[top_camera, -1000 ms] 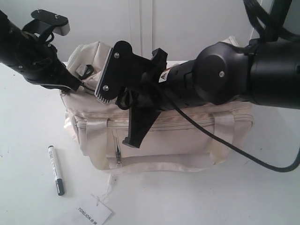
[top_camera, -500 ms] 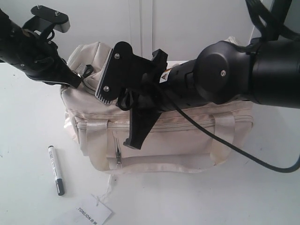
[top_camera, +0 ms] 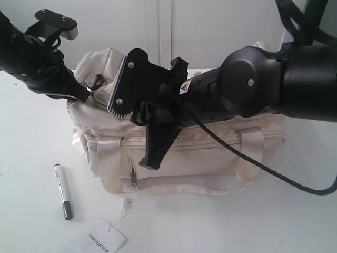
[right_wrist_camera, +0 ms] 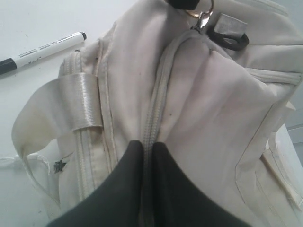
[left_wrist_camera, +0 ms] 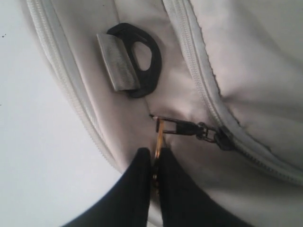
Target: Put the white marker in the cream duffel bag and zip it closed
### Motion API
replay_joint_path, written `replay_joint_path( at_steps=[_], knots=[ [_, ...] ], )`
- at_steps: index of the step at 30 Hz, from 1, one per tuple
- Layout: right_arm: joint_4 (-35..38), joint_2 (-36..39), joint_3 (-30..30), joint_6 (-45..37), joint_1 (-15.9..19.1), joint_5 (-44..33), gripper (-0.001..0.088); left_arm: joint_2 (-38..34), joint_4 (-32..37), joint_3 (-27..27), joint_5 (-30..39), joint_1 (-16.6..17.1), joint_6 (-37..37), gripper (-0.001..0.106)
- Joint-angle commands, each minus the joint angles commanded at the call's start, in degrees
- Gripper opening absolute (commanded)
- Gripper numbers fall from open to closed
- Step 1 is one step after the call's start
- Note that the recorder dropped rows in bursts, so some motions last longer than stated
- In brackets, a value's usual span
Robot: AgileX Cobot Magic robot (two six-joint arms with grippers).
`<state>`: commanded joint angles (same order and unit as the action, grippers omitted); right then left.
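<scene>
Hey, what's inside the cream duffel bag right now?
The cream duffel bag hides its inside: its top zipper looks shut where visible, with the left gripper pinching the gold ring pull. The white marker lies outside, on the table beside it.

White marker (top_camera: 62, 191) (dark cap) flat beside upright cream duffel bag (top_camera: 210, 163)

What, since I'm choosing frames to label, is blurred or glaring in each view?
Left wrist view: gold ring pull crisp, left fingers soft. Right wrist view: cream duffel bag sharp, right fingers blurred. Exterior view: table washed out.
</scene>
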<state>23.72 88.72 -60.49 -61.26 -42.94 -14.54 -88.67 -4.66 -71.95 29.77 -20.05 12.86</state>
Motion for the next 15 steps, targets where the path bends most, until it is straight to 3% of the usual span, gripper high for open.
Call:
replay_joint_path(
  at_steps=[1, 6, 15],
  knots=[
    [0.0, 0.0, 0.0, 0.0, 0.0, 0.0, 0.0026, 0.0, 0.0, 0.0, -0.1, 0.0, 0.0, 0.035],
    [0.0, 0.0, 0.0, 0.0, 0.0, 0.0, 0.0026, 0.0, 0.0, 0.0, -0.1, 0.0, 0.0, 0.048],
    [0.0, 0.0, 0.0, 0.0, 0.0, -0.3, 0.0026, 2.4, 0.0, -0.1, -0.1, 0.0, 0.0, 0.053]
  ],
)
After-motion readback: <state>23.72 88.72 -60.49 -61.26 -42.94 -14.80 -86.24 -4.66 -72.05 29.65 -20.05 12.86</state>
